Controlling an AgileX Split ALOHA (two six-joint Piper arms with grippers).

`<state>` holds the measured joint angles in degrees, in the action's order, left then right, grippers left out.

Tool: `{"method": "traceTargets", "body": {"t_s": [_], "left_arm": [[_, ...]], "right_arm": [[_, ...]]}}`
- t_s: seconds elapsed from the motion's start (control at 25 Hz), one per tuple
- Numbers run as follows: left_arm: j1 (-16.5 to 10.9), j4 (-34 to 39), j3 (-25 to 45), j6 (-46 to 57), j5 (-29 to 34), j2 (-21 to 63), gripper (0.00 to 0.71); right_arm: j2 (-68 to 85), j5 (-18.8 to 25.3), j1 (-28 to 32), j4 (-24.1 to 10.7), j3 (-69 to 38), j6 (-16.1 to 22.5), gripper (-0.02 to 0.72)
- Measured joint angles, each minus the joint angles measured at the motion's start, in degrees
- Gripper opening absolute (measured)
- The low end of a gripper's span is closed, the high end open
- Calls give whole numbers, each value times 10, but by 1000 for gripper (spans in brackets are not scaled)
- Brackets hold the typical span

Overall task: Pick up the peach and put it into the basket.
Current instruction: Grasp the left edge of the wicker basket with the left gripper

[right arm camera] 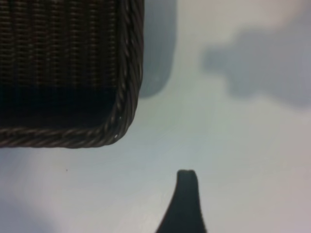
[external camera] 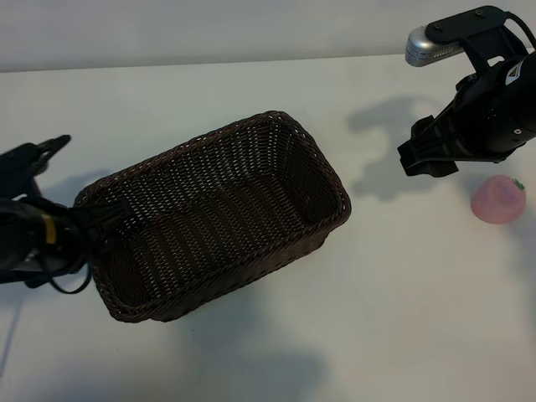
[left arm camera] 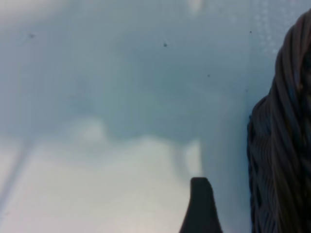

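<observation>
While the basket lies diagonally across the middle of the white tabletop, broad bare surface remains on its near side and along the far edge. Its braided rim runs unbroken round all four rounded corners; the interior holds nothing. The left pincer is at the basket's left end, against the rim there; in the left wrist view one dark finger shows just beside the wicker wall, jaws parted and holding nothing. The right pincer hangs above the tabletop to the right of the basket, clear of its right corner, jaws spread and empty; in the right wrist view a single fingertip stands over bare surface near the basket corner.

The peach rests on the tabletop near the right edge, just beyond the right pincer and well apart from the basket. It is small, round, pale pink, with a tiny green leaf on top, untouched by either pincer.
</observation>
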<state>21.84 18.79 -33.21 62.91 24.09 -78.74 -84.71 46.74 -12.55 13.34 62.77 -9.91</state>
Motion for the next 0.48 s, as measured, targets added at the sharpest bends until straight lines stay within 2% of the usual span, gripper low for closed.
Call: {"method": "traceTargets", "body": {"t_s": [0.28, 0.48], "left_arm": [[0, -9, 0, 4, -70, -81, 546], [0, -15, 0, 4, -99, -109, 545]], "right_arm": [[0, 0, 0, 0, 0, 0, 595], [0, 2, 0, 0, 0, 0, 595]]}}
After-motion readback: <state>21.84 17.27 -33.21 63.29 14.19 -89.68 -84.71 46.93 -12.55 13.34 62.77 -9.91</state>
